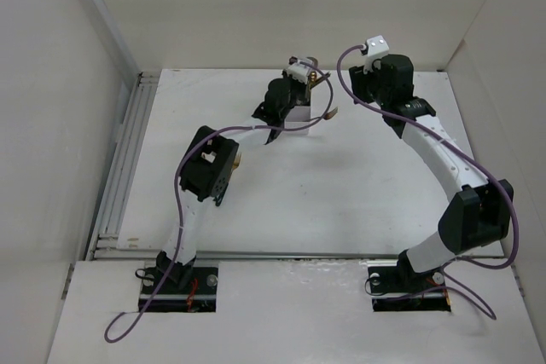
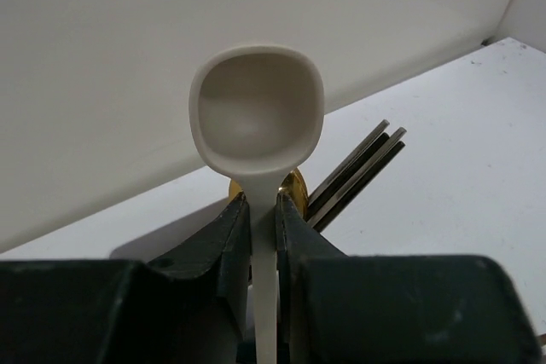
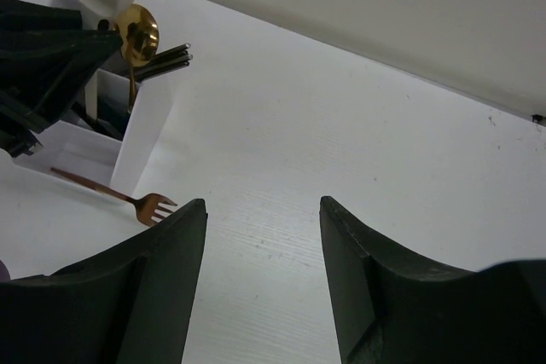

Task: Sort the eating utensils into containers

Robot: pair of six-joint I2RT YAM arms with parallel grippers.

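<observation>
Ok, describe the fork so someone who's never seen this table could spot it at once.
Find the white box at the far middle of the table, under the left gripper that grips a pale spoon. Low at the box's side lies the fork: copper-coloured, tined, lying down while its neighbours stand upright.

White table [image 1: 341,193], matt and faintly grained, evenly lit, with only soft shadows. Boxed in on three sides by plain cream panels: back wall [image 1: 290,6], left wall [image 1: 51,125], right wall [image 1: 512,31]. Along the table's left side and across its near edge, silver metal rails [image 1: 119,176]. In front of those, a white board [image 1: 290,313], slightly glossy. At the back right corner, a small dark speck [image 3: 536,117].
</observation>
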